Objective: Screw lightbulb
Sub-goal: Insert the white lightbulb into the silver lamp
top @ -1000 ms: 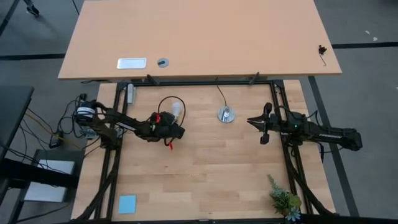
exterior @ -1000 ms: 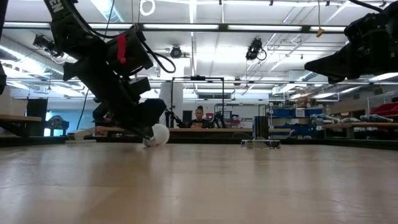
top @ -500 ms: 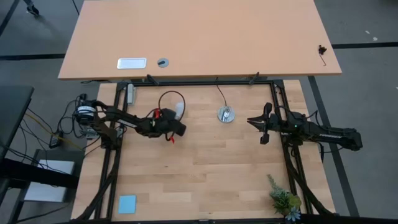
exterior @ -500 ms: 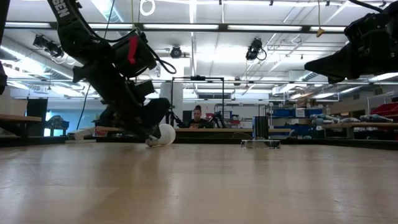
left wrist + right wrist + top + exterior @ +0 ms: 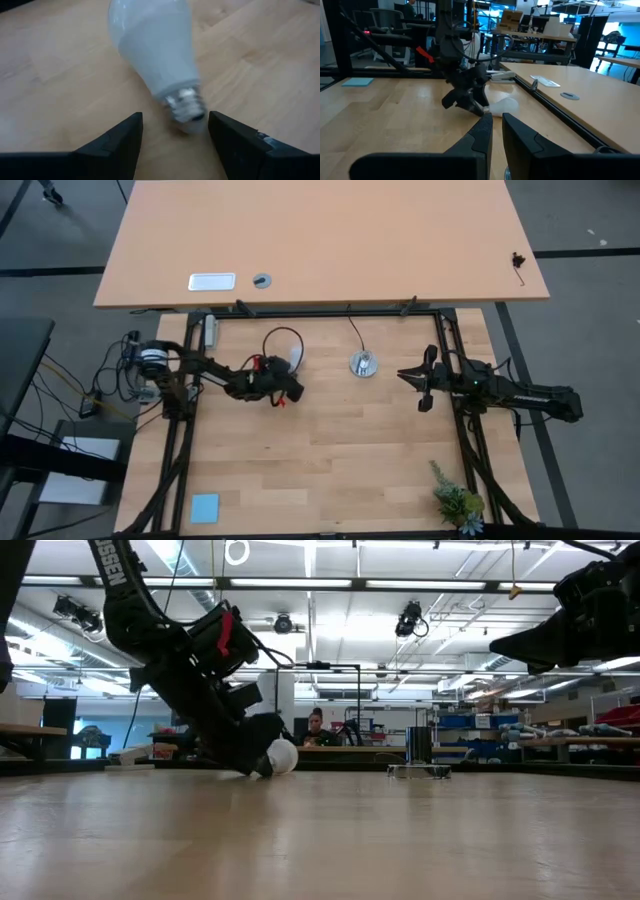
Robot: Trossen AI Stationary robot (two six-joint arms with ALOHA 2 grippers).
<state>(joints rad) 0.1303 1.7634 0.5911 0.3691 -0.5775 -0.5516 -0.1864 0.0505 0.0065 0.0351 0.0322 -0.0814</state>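
Across the back of the scene runs a long tan desk [image 5: 320, 240], and in front of it lies my wood table [image 5: 330, 460] inside a black frame [image 5: 462, 450]. Beyond the table, the low view shows a workshop with ceiling light strips and shelving, and a person [image 5: 318, 727] seated far off. A plant [image 5: 455, 502] sits at the table's near right corner and a blue pad [image 5: 205, 507] at its near left.

My right arm waits at the table's right side, its right claw [image 5: 403, 375] held above the surface with the 2 fingers nearly together, a narrow gap between them.

My left claw [image 5: 292, 385] is low on the table's left half, fingers apart, tips at the screw base of the bulb [image 5: 160, 50]. The bulb lies on its side on the wood, left of the silver socket [image 5: 363, 364], well apart from it.

Since 1 second ago my left claw and the bulb have shifted a little toward the socket; my right arm has not moved.
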